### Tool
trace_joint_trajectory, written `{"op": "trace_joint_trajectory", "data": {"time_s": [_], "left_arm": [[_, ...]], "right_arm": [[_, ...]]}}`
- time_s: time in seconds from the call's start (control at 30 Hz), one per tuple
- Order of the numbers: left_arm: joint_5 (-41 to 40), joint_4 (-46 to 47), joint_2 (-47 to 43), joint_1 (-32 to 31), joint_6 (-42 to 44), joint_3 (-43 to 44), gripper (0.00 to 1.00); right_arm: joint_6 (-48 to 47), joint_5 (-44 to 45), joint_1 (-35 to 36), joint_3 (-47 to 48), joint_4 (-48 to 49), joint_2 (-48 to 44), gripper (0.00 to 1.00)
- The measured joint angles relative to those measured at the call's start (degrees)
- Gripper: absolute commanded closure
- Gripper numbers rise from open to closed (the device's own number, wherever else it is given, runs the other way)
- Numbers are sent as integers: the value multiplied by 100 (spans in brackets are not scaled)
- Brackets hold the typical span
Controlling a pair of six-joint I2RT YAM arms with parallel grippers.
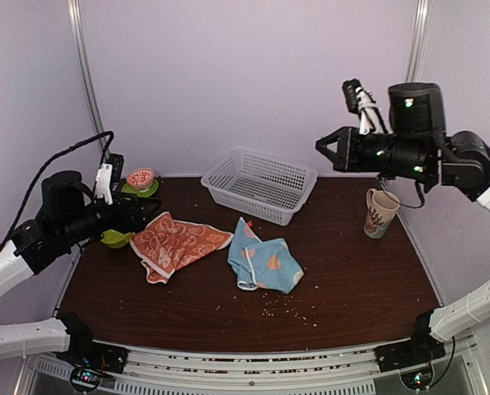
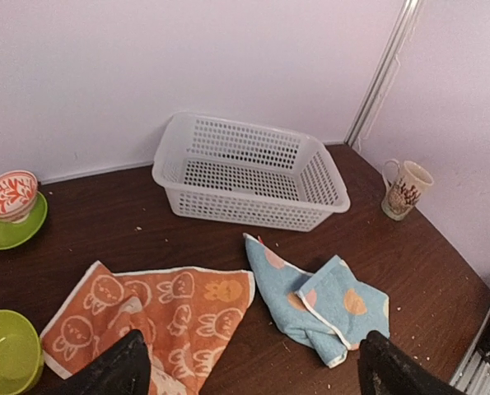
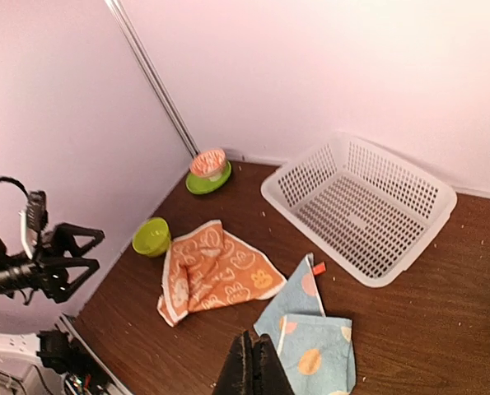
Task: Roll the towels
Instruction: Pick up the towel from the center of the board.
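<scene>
The orange-red towel (image 1: pixel 177 243) with a white pattern lies crumpled at the table's left middle; it also shows in the left wrist view (image 2: pixel 158 321) and the right wrist view (image 3: pixel 212 271). The light blue towel (image 1: pixel 263 262) with peach patches lies folded over itself beside it, also seen in the left wrist view (image 2: pixel 327 300) and the right wrist view (image 3: pixel 315 341). My left gripper (image 1: pixel 142 216) is open and empty, held above the orange towel's left edge (image 2: pixel 249 370). My right gripper (image 1: pixel 323 146) is shut and empty, raised high over the table's right (image 3: pixel 254 362).
A white plastic basket (image 1: pixel 259 184) stands at the back middle. A patterned mug (image 1: pixel 380 212) stands at the right. A red-patterned bowl on a green saucer (image 1: pixel 141 180) and a green cup (image 1: pixel 115 239) sit at the left. Crumbs dot the front of the table.
</scene>
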Motion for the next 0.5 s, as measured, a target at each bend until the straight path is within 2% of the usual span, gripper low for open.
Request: {"op": "trace_joint_trajectory", "data": {"time_s": [0.13, 0.23, 0.3, 0.4, 0.5], "left_arm": [[-192, 149, 155, -332, -177, -323, 11], [-332, 249, 197, -348, -415, -605, 12], [-319, 354, 514, -365, -577, -575, 15], [-179, 422, 1665, -490, -846, 15, 23], [151, 525, 3171, -640, -1010, 935, 26]], "right_arm": [[-13, -216, -2, -719, 57, 643, 71], [-9, -297, -2, -1213, -15, 1405, 63], [42, -282, -13, -1475, -26, 1657, 61], [153, -225, -199, -1843, 28, 1580, 61], [323, -238, -616, -2339, 407, 1139, 60]]}}
